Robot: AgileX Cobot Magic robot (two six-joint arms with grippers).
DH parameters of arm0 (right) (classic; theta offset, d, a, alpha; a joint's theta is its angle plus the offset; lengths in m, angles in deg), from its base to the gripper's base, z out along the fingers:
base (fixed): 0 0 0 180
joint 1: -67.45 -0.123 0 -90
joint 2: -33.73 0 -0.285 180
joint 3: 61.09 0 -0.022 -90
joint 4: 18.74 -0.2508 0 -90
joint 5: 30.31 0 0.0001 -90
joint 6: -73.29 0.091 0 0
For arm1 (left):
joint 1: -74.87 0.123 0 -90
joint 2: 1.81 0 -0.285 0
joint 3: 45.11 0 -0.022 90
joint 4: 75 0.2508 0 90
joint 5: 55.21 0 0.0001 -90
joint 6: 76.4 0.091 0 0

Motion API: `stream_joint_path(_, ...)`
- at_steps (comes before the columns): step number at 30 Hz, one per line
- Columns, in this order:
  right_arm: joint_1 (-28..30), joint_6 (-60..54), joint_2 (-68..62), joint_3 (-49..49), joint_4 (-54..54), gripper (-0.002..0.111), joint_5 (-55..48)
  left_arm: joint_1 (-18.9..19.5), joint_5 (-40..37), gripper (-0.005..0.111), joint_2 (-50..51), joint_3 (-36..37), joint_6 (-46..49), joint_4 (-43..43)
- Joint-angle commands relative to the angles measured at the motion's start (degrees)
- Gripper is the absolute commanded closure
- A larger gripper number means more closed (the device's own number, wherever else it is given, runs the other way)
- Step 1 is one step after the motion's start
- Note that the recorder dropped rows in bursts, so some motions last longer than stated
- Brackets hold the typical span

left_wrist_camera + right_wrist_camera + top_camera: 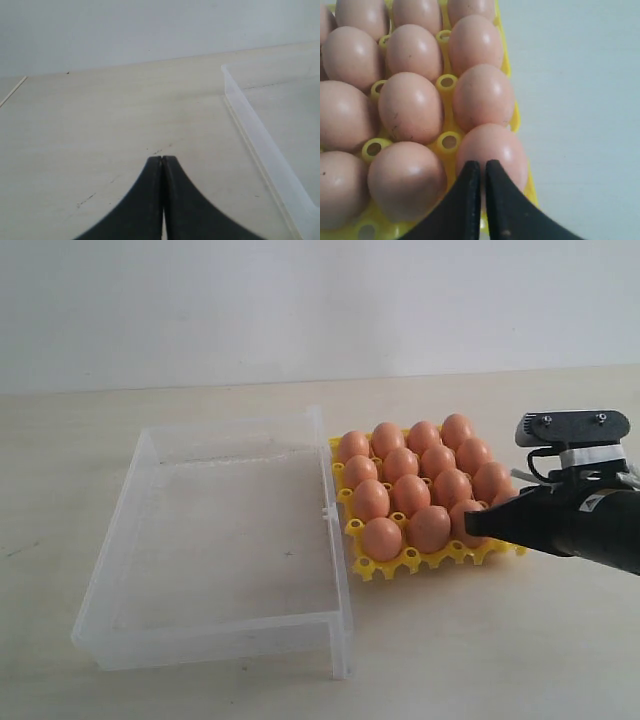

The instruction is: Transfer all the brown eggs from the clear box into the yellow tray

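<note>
Clear box (pixel 210 640) empty, brown eggs (pixel 410 495) all in the yellow tray (pixel 372 570) at its three o'clock: lift your right gripper (pixel 482 167) away, jaws together.

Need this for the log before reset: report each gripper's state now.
Left gripper: jaws closed, holding nothing.
Right gripper: jaws closed, holding nothing.

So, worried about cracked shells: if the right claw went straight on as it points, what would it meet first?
Probably the brown egg just ahead of the shut right claw, in the edge row of the yellow tray; depth is unclear.
</note>
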State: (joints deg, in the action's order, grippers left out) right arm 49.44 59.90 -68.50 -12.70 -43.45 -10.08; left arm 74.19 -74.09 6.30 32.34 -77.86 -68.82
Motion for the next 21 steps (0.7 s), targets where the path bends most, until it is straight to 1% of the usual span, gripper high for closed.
stream_joint_path(1,0.0,-1.2,-0.4,-0.4,0.7,0.108,-0.8,0.1,0.7,0.107,-0.3,-0.2,-0.2,-0.2)
stream_joint_path(4,0.0,-1.8,-0.4,-0.4,0.7,0.108,-1.0,0.1,0.7,0.107,-0.3,-0.2,-0.2,-0.2)
stream_joint_path(7,0.0,-1.8,0.6,-0.8,0.7,0.108,-4.1,0.1,0.7,0.107,-0.3,-0.2,-0.2,-0.2)
stream_joint_path(9,0.0,-1.9,2.9,-0.9,0.7,0.104,-5.5,0.1,0.7,0.107,-0.3,-0.2,-0.2,-0.2)
stream_joint_path(11,0.0,-1.9,6.9,-0.9,0.7,0.094,-6.4,0.1,0.7,0.107,-0.3,-0.2,-0.2,-0.2)
stream_joint_path(14,0.0,-1.9,14.5,-0.9,0.7,0.071,-8.6,0.1,0.7,0.107,-0.3,-0.2,-0.2,-0.2)
stream_joint_path(16,0.0,-1.9,18.7,-0.9,0.7,0.060,-10.2,0.1,0.7,0.107,-0.3,-0.2,-0.2,-0.2)
stream_joint_path(18,0.0,-1.9,22.6,-0.9,0.7,0.054,-11.7,0.1,0.7,0.107,-0.3,-0.2,-0.2,-0.2)
stream_joint_path(21,0.0,-1.5,28.0,-0.9,0.7,0.053,-13.6,0.1,0.7,0.107,-0.3,-0.2,-0.2,-0.2)
